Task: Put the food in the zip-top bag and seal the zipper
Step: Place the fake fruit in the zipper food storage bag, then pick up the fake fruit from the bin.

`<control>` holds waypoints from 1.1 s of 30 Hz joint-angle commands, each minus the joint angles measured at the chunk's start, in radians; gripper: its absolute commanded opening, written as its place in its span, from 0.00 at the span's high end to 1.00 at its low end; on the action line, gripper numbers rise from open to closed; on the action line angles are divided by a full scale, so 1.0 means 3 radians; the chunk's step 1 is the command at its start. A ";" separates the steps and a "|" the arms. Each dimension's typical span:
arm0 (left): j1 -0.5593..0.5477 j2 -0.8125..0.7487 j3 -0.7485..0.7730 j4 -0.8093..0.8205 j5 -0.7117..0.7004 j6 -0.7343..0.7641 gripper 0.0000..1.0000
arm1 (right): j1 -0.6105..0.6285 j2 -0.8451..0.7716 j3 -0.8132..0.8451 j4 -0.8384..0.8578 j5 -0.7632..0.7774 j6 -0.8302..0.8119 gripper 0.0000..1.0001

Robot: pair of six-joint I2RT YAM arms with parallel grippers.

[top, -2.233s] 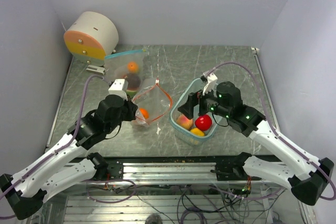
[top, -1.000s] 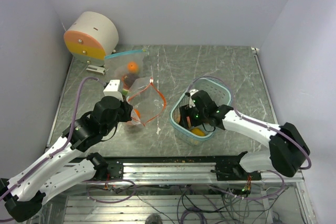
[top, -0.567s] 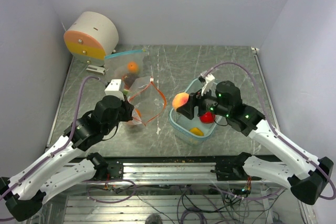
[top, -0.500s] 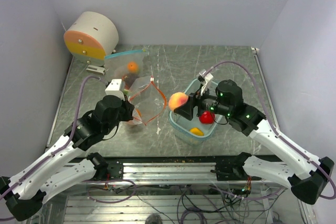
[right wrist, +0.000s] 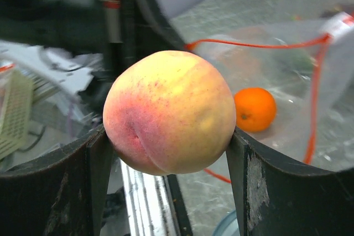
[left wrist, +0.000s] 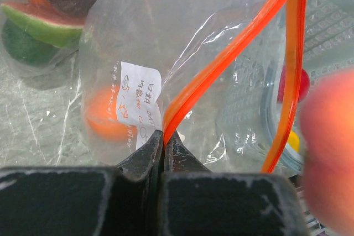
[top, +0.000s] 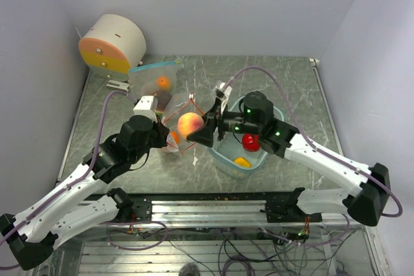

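Over the open zip-top bag (left wrist: 166, 20), my right pincer (right wrist: 168, 132) clamps the peach (top: 189, 123) (left pincer (left wrist: 163, 139) pinching the rim (left wrist: 221, 64)); lower it well inside before releasing.

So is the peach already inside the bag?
No, the peach sits clamped in the right claw, outside the bag.

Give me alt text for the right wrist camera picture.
The right gripper holds a peach between its two dark fingers. Behind it, an orange lies inside a clear bag with an orange-red zipper rim.
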 commanded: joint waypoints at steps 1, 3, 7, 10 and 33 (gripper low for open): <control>0.0011 -0.0028 0.0014 0.0104 0.0054 0.0011 0.93 | 0.0014 0.0266 0.0098 -0.0049 0.0839 -0.0004 0.42; 0.0011 -0.0054 0.0021 0.0079 0.0041 0.0011 0.93 | 0.0020 0.0341 0.0103 -0.0060 0.0995 -0.0006 0.38; 0.0011 -0.0075 0.0022 0.0068 0.0038 0.0006 0.93 | 0.0029 0.0445 0.0172 -0.0145 0.1209 -0.0027 0.19; 0.0014 -0.0061 0.0019 0.0083 0.0059 0.0002 0.93 | 0.0056 0.0456 0.0219 -0.0180 0.1227 -0.0069 0.00; 0.0012 -0.0047 -0.0037 0.0245 0.0152 0.0096 0.93 | -0.0378 -0.0167 0.0074 -0.2713 0.2383 0.0564 0.00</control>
